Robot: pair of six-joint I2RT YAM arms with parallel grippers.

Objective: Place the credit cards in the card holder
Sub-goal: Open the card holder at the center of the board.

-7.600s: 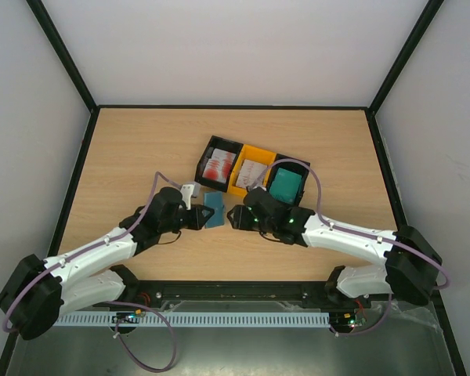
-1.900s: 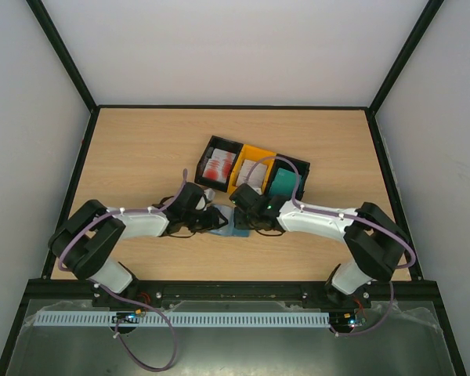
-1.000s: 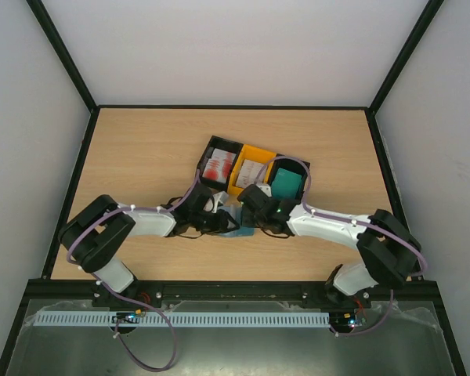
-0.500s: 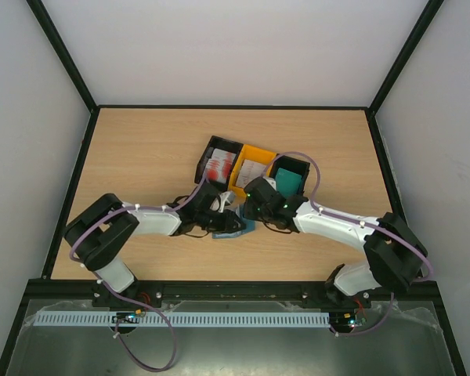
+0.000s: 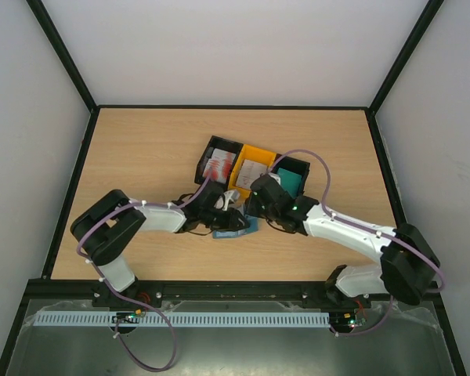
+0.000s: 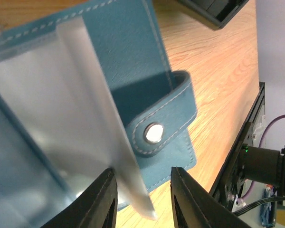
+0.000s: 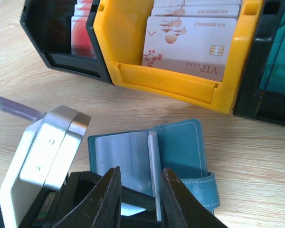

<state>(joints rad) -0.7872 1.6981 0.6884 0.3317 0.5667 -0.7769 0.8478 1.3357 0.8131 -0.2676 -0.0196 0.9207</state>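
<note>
Holder status first: the card holder (image 7: pixel 180 142) lies spread open on the table (image 5: pixel 141 157), just in front of the yellow bin (image 7: pixel 166 78). Its clear sleeves face up and its clasp tab (image 6: pixel 166 126) is undone. Several seconds back I see it folded shut, lying between the two tools. Now it is unfolded and sits a little further right and nearer the arm bases.

My left gripper (image 6: pixel 142 173) is low at the holder's left side. Its fingers are parted, and the edge of one clear sleeve leaf runs down into the gap without being clamped. That arm is stretched further across than it was at the start.

My right gripper (image 7: pixel 140 171) is over the sleeves from the bin side, its fingers also spread. I cannot tell whether they touch the plastic. Compared with half a second ago it has shifted slightly right, and its elbow has swung outward.

The credit cards (image 7: pixel 190 42) stand where they were. The whitish ones are in the yellow bin, the red-and-white cards (image 7: pixel 80 19) in the black bin (image 7: pixel 52 42) beside it, and the green-teal cards (image 5: pixel 290 182) in the far right compartment.
</note>
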